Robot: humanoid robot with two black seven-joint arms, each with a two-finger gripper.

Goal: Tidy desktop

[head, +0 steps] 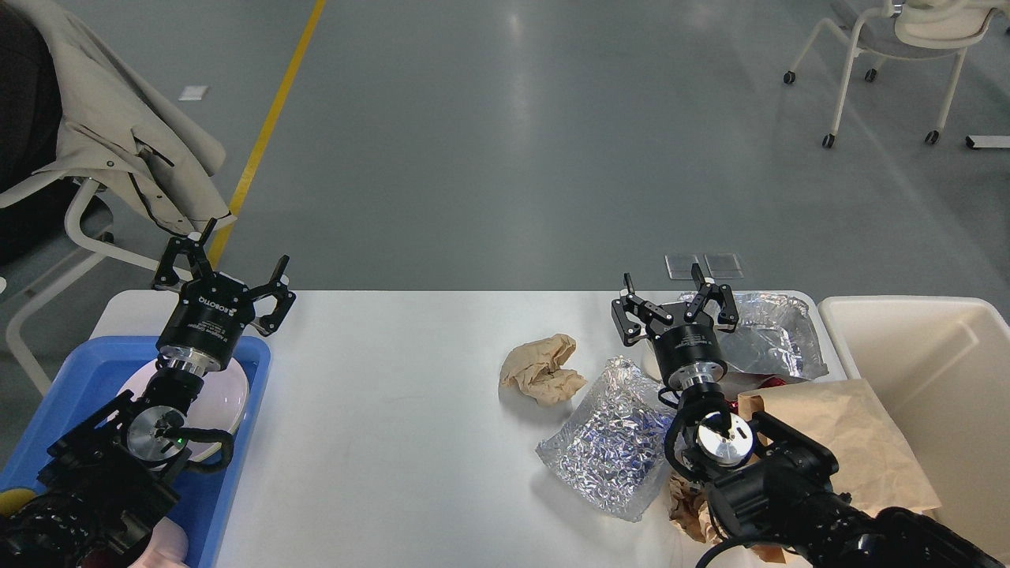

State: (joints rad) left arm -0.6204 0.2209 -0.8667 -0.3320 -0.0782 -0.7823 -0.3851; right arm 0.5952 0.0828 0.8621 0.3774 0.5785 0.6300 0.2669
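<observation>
The white desktop [379, 410] fills the lower middle of the head view. On it lie a crumpled brown paper ball [543, 369], a crinkled foil bag [607, 442], a second foil bag [769, 335] at the back right and a brown paper bag [848, 442]. More crumpled brown paper [688, 509] shows under my right arm. My left gripper [225, 262] is open and empty above the far end of the blue tray [55, 442]. My right gripper [663, 296] is open and empty above the foil bags.
A white plate [229, 390] lies in the blue tray at the desktop's left edge. A cream plastic bin [939, 379] stands at the right edge. A chair with a beige coat [118, 134] is at the far left, another chair [892, 47] at the far right.
</observation>
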